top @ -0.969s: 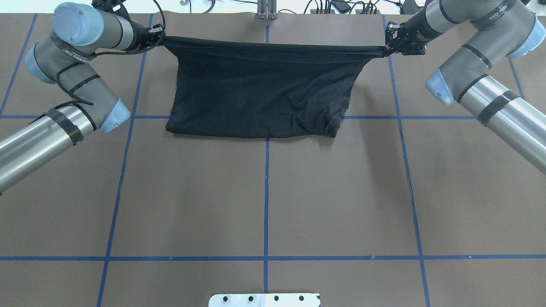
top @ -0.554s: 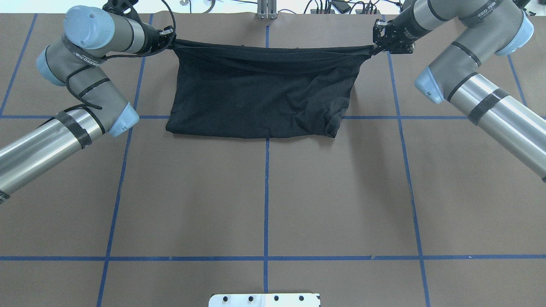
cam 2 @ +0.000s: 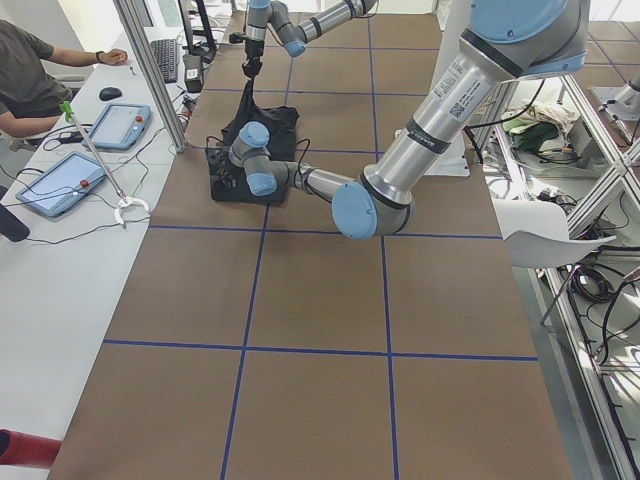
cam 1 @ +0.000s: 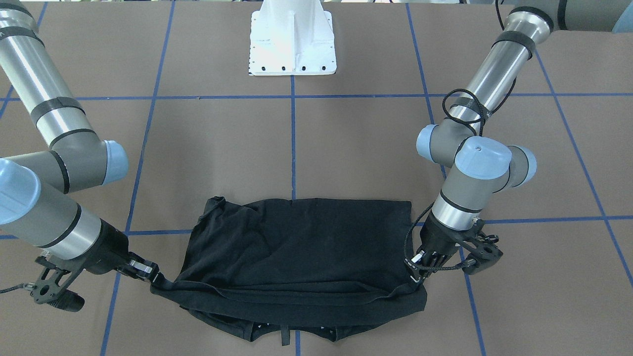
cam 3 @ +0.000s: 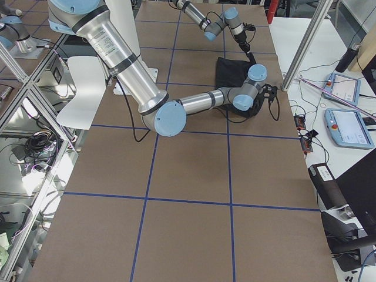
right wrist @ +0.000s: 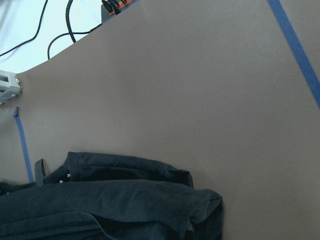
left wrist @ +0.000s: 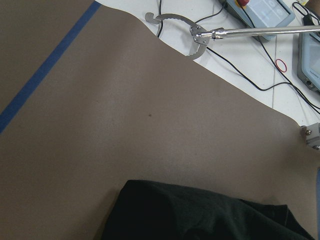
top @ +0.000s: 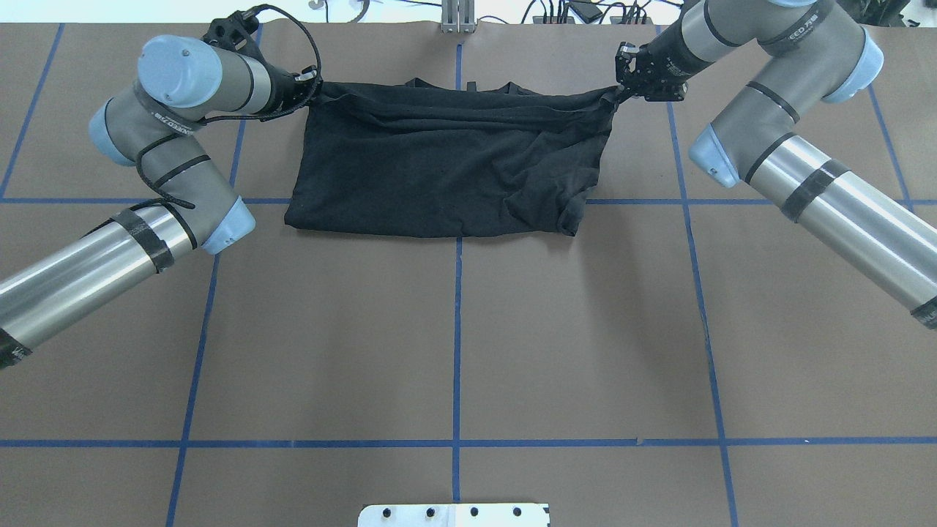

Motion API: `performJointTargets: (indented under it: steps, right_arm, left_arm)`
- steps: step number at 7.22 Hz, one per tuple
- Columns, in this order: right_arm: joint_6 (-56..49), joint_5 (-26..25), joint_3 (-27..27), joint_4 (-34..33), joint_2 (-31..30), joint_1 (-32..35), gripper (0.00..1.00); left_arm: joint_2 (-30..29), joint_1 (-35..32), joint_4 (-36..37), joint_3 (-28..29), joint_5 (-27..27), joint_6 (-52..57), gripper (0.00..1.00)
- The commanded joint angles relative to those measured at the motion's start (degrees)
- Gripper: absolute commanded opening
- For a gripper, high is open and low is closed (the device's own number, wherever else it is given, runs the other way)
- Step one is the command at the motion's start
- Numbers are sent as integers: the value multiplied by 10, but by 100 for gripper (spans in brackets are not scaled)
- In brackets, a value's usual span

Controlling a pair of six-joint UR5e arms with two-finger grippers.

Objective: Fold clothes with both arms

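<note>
Where the black T-shirt lies doubled over on the far half of the brown table, you see its long axis running side to side, with the fold toward the robot and the gripped edge away. The left gripper and right gripper each pinch a far corner, clamped on cloth.

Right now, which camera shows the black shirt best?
Exterior front-facing: the T-shirt spreads large, left gripper and right gripper pinching its edge. Overhead shows it whole but smaller; side views, a small dark heap; wrist cameras, only corners.
</note>
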Motion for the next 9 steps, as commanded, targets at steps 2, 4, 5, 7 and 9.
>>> performJointTargets:
  steps: [2, 4, 5, 7, 9]
  right_arm:
    - [-1, -1, -1, 0, -2, -1, 0]
    - [-3, -2, -2, 0, -5, -1, 0]
    - [-4, -2, -1, 1, -8, -1, 0]
    - [-5, -2, -2, 1, -8, -1, 21]
    - [-4, -12, -2, 1, -12, -5, 23]
  left_arm:
    - [1, 0, 1, 1, 0, 2, 0]
    - [2, 0, 0, 2, 0, 2, 0]
    - [4, 0, 0, 3, 0, 5, 0]
    - [4, 0, 0, 3, 0, 6, 0]
    - [10, 0, 0, 4, 0, 29, 0]
